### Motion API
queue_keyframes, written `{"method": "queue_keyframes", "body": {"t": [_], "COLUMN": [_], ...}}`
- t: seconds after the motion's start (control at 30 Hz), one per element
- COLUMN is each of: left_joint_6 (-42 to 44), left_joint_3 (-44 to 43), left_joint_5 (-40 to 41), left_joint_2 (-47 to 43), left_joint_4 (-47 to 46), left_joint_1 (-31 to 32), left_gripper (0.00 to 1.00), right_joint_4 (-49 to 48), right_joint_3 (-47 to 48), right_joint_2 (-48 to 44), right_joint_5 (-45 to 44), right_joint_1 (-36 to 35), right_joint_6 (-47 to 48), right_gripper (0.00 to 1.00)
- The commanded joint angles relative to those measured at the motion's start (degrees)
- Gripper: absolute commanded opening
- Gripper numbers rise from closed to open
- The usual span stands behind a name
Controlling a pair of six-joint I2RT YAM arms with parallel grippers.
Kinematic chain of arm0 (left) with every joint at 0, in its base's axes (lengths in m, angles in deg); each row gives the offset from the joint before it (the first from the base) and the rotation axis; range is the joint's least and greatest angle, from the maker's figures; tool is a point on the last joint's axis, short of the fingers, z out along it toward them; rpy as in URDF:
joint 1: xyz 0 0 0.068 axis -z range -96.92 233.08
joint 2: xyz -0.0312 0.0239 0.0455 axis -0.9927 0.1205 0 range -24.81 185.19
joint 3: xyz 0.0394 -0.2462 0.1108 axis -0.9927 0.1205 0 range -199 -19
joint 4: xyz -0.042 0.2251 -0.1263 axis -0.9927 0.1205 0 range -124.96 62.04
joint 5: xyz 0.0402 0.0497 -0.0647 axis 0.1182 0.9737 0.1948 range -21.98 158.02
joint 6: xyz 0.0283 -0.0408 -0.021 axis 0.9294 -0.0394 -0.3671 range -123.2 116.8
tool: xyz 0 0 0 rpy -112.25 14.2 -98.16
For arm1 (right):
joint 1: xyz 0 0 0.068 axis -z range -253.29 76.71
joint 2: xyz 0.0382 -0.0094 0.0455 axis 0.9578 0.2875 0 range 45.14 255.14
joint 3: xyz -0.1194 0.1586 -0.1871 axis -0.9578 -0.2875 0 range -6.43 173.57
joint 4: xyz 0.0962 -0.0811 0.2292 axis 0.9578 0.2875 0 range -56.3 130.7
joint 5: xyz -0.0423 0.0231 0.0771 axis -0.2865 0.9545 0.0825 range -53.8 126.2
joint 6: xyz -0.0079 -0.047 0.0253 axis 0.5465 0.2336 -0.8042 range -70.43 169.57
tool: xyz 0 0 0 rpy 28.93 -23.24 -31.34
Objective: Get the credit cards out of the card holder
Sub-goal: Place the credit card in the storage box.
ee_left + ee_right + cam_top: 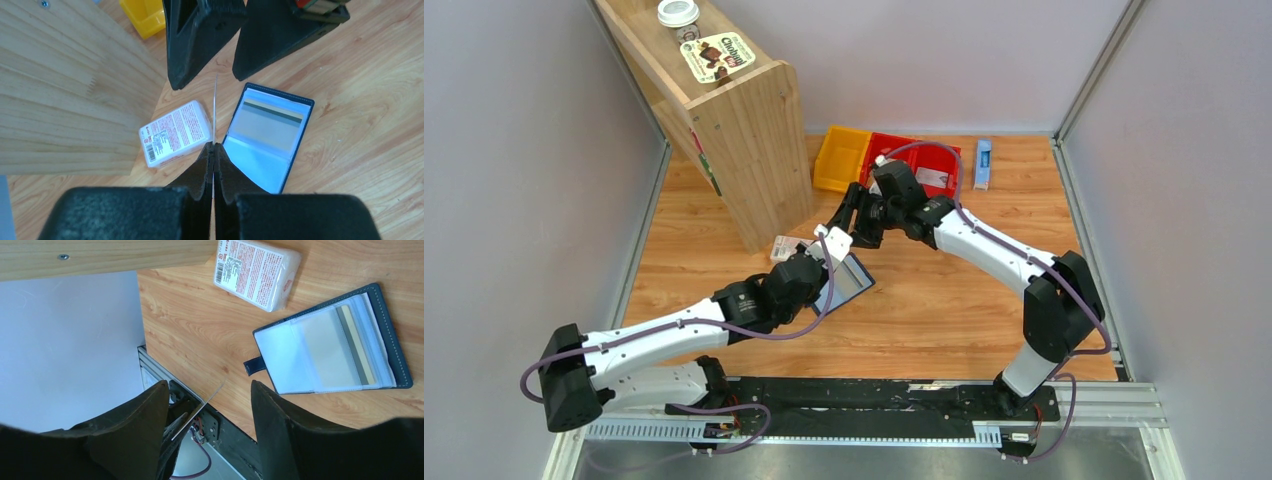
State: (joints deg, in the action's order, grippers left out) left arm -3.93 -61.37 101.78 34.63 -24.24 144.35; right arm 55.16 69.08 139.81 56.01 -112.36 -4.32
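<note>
The navy card holder (852, 281) (300, 116) (392, 342) lies open on the wooden table, and a tan credit card (267, 122) (335, 347) shows inside its clear pocket. My left gripper (214, 146) (827, 252) is shut on a thin pale credit card (215, 107) (197, 412), held upright above the table and seen edge-on. My right gripper (209, 385) (207, 82) (852, 218) is open, one finger on each side of that card's far end. Neither finger touches it.
A pink-and-white packet (175, 132) (257, 272) (784, 248) lies beside the card holder, at the foot of a wooden shelf unit (744, 130). At the back of the table stand a yellow bin (842, 158), a red bin (919, 160) and a slim blue-and-white box (983, 163).
</note>
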Motion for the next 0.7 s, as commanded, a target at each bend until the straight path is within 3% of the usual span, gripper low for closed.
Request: {"method": "queue_keyframes", "body": {"t": [0.0, 0.27, 0.47, 0.5, 0.67], "left_joint_6": [2.3, 3.3, 1.1, -0.6, -7.2], "left_joint_3": [-2.9, -3.2, -3.2, -3.2, -3.3], "left_joint_5": [1.7, 1.8, 2.3, 2.6, 6.3], "left_joint_2": [0.8, 2.8, 2.8, 2.7, 2.8], "left_joint_4": [-4.0, -4.6, -4.1, -3.8, -0.1], "left_joint_1": [0.6, 1.0, 1.0, 1.0, 1.0], "left_gripper": [0.00, 0.00, 0.02, 0.04, 0.37], "right_joint_4": [-1.9, -1.2, -3.2, -3.7, -9.3], "right_joint_3": [2.5, 1.8, 2.0, 1.8, -1.3], "right_joint_2": [0.9, 1.0, 0.7, 0.5, -0.6], "right_joint_5": [2.6, 3.5, 3.9, 3.8, 3.4], "right_joint_1": [-0.6, -0.5, 0.5, 0.8, 3.6], "right_joint_6": [-1.4, -0.3, -0.2, -0.1, -0.4], "right_gripper": [0.60, 0.35, 0.01, 0.00, 0.00]}}
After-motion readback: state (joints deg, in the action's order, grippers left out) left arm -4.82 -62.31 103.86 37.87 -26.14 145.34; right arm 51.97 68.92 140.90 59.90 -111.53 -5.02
